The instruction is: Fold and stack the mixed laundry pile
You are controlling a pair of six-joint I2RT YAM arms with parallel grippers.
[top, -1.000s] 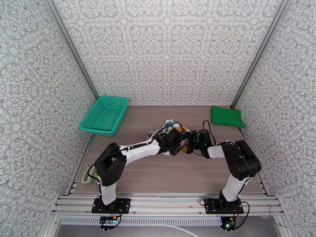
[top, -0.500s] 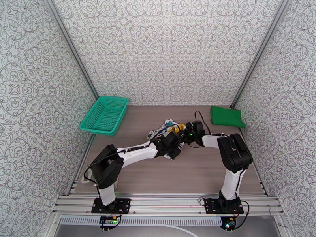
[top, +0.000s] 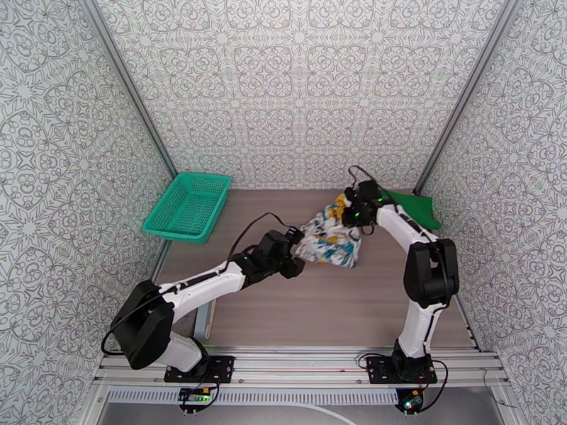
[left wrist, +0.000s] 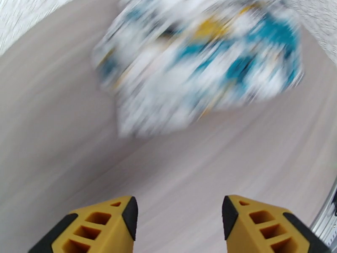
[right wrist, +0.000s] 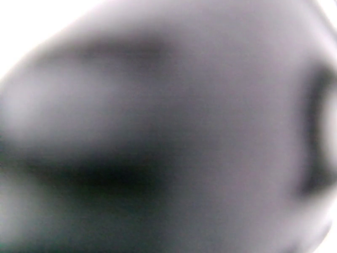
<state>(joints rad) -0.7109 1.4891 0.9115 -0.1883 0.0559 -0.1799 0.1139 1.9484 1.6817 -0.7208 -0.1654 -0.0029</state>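
Garment (top: 327,236) between basket (top: 201,176) and shirt (top: 422,205)

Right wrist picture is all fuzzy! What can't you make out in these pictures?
Right wrist view: blurred grey smears, nothing nameable.
Left wrist view: garment is motion-blurred, so its print and folds are unclear.
Top view: right gripper has its fingers hidden under its own wrist; green shirt is partly covered by the right arm.

right jaws: were wide apart at frame centre, now closed on the upper edge of the printed garment (top: 327,239) and carried to the upper right, just beside the green shirt (top: 418,207). left jaws: were clamped in the bundle, now parted and drawn back lower left, clear of it. garment: was crumpled at centre, now pulled out wider.
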